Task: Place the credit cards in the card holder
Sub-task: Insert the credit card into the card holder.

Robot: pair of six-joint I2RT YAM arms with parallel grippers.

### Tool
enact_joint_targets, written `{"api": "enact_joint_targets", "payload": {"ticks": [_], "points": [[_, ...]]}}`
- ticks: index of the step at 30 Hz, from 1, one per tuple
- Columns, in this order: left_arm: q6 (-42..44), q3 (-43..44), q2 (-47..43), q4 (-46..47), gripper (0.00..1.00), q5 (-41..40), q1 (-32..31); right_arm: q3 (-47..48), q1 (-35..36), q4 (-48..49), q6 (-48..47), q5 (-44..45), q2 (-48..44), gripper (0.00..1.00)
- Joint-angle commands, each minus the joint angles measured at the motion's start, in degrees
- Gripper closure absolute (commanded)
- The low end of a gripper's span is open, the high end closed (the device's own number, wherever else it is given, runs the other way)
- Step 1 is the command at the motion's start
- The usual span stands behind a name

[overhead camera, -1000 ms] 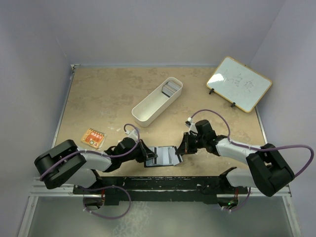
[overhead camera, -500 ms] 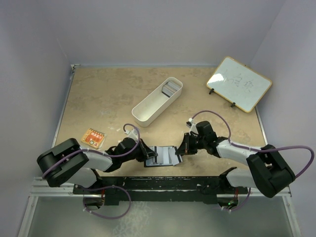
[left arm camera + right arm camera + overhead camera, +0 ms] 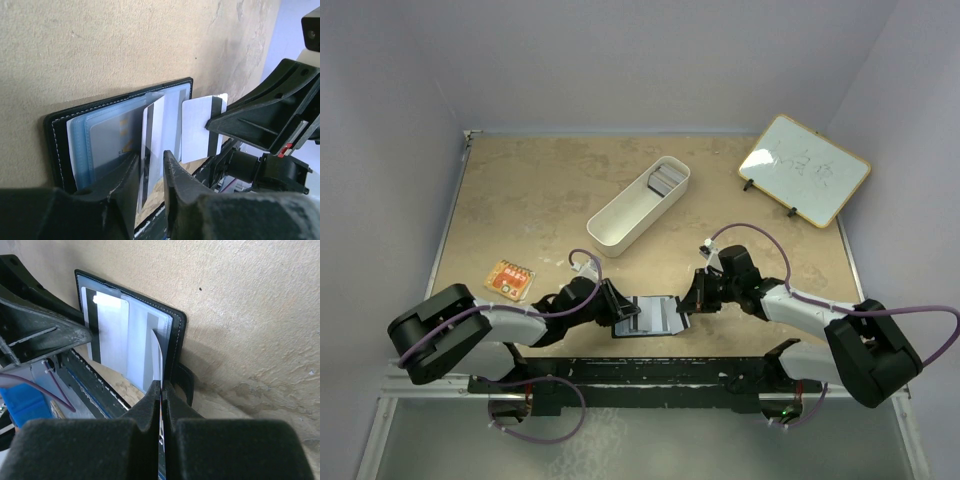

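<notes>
The black card holder (image 3: 650,318) lies open near the table's front edge, its blue-grey sleeves up. It also shows in the left wrist view (image 3: 55,131) and the right wrist view (image 3: 178,330). My left gripper (image 3: 622,318) is at its left side, jaws opening at an upright sleeve leaf (image 3: 152,127). My right gripper (image 3: 687,303) is shut on a white credit card (image 3: 196,125) with a dark stripe, held edge-on (image 3: 158,357) at the holder's right edge. More grey credit cards (image 3: 666,180) stand in the far end of the white tray (image 3: 620,218).
A small whiteboard (image 3: 804,168) on a stand sits at the back right. An orange packet (image 3: 508,279) lies on the table at the left. The table's near metal rail (image 3: 650,370) runs just in front of the holder.
Both arms have shifted only slightly. The right gripper with its card has stayed still. The holder stays in place.
</notes>
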Motion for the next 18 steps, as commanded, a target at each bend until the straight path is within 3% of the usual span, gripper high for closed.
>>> {"api": "enact_joint_targets", "payload": {"ticks": [1, 18], "points": [[1.9, 2.0, -2.6, -7.4, 0.75, -2.9, -0.5, 0.0, -0.2, -4.2, -1.7, 3.5, -0.6, 1.0], [6.2, 8.9, -5.8, -25.1, 0.65, -8.2, -1.7, -0.1, -0.2, -5.6, -2.5, 3.8, -1.4, 1.0]]}}
